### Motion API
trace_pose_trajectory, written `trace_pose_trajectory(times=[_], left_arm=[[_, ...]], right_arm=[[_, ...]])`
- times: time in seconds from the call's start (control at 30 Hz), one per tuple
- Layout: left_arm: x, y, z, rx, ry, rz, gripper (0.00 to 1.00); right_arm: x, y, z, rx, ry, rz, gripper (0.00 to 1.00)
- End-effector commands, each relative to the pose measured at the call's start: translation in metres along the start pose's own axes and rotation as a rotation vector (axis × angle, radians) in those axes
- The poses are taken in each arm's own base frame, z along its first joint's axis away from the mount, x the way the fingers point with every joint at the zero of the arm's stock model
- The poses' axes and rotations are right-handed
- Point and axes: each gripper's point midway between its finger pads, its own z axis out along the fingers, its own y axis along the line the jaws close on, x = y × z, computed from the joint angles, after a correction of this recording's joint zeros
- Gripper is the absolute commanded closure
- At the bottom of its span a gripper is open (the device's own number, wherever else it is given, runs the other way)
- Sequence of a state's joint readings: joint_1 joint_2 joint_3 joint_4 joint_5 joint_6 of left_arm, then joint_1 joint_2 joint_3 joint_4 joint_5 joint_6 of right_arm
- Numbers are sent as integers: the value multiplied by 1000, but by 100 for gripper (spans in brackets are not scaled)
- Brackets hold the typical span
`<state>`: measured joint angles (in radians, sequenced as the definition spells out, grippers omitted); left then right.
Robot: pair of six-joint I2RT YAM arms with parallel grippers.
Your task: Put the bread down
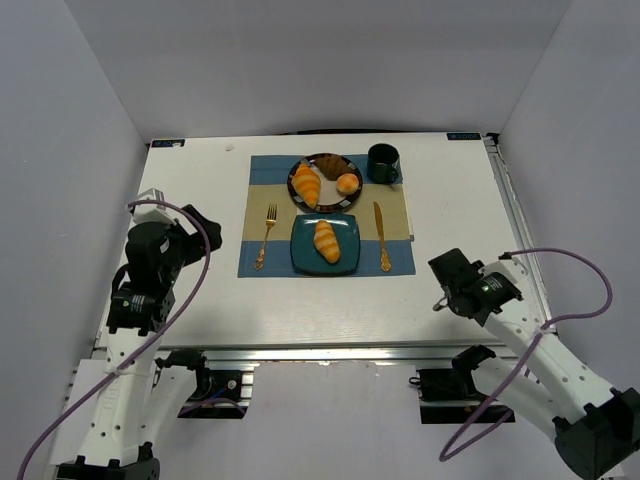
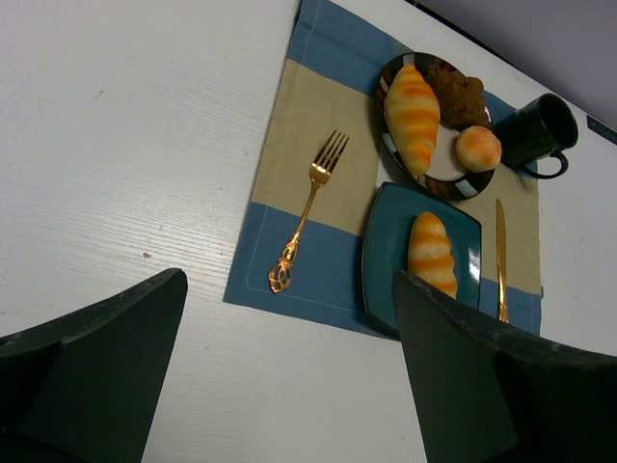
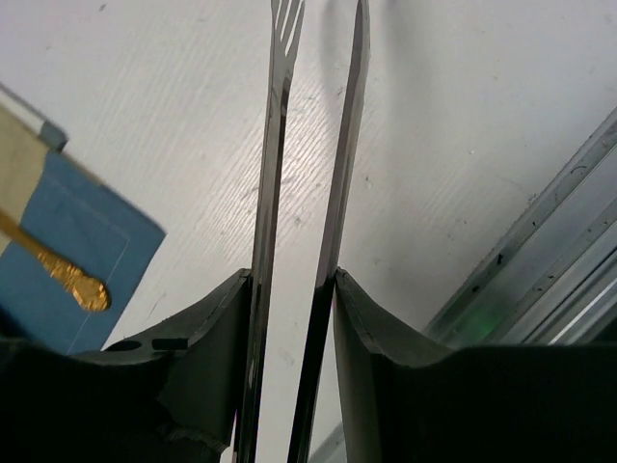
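Tongs (image 3: 273,193) clenched in right claw (image 3: 292,289) over table (image 1: 460,220) — left claw (image 2: 289,289) released, aloft; bread (image 1: 326,241) on plate (image 1: 300,262).

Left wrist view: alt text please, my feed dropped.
The bread lies on a square teal plate on a blue-and-tan placemat, gold fork left of it, gold knife right. The open, empty left claw frames the bottom edge.

Left jaws wide apart; right jaws pinched close.

Bright, even overhead light; soft shadows; sheen on tongs (image 3: 278,145); left hand (image 2: 289,280) dark, soft-focus.
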<state>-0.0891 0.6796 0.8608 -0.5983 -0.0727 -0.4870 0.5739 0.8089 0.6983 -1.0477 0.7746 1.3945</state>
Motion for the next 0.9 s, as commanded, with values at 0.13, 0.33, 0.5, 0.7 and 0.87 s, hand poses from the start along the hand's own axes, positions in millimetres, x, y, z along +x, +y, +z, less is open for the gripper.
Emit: trace_pose_trajectory(times=[0.13,0.33,0.5,0.7,0.87], left_arm=[[-4,-5,-9,32,-23,-3,2],[-3,-4,-9,30,-27,-8,2],[-1,-3,-7,28,-20,-8,2],[0,1,-14,13,-24,-2,2],[-6,2,-22,7,-55,-18,2]], right_arm=[[14,6,44,40,28,83,56],[39,3,62,63,84,15,51],[55,5,71,48,131,-35,44],[54,12,70,25,140,-49,19],[16,39,38,-93,87,-54,11]])
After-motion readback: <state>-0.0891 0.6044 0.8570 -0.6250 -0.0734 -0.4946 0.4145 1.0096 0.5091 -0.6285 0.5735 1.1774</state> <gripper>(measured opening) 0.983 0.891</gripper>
